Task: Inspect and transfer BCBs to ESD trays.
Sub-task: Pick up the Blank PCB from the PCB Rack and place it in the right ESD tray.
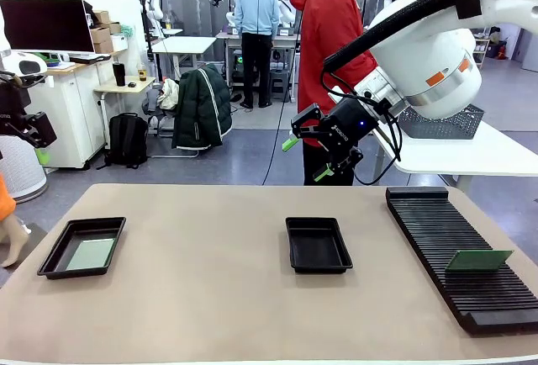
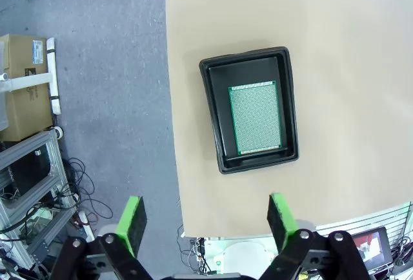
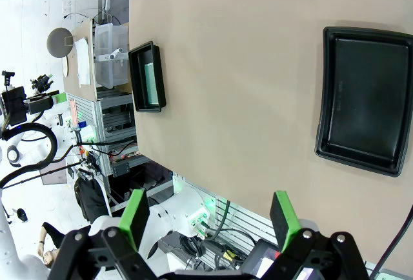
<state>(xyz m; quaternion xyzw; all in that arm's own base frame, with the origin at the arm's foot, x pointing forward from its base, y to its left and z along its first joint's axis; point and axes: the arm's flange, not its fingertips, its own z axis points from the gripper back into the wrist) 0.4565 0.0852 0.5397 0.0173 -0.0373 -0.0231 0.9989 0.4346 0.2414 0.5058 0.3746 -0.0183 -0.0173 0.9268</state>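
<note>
Left wrist view: my left gripper [image 2: 206, 219] hangs released and empty. Ahead of it, a shallow black plastic tray [image 2: 213, 115] far left of the centre tray [image 1: 318, 245] holds a flat green circuit board [image 2: 257, 119]. My right gripper [image 1: 307, 157], jaws wide and empty, hovers above the centre tray's far side. Right of it, a second green board [image 1: 477, 260] stands in the long black ribbed rack [image 1: 437, 239].

Wide bare table [image 1: 202, 256] between left tray [image 1: 54, 252] and middle tray [image 1: 318, 247]: free passage. Middle tray floor open from above; left tray floor taken by flat BCB [image 1: 91, 253]. Ribbed rack [image 1: 437, 226] lines right side, standing BCB [image 1: 478, 260] in slot. Right arm [image 1: 420, 54] overhangs far right; person [image 1: 332, 37] beyond.
</note>
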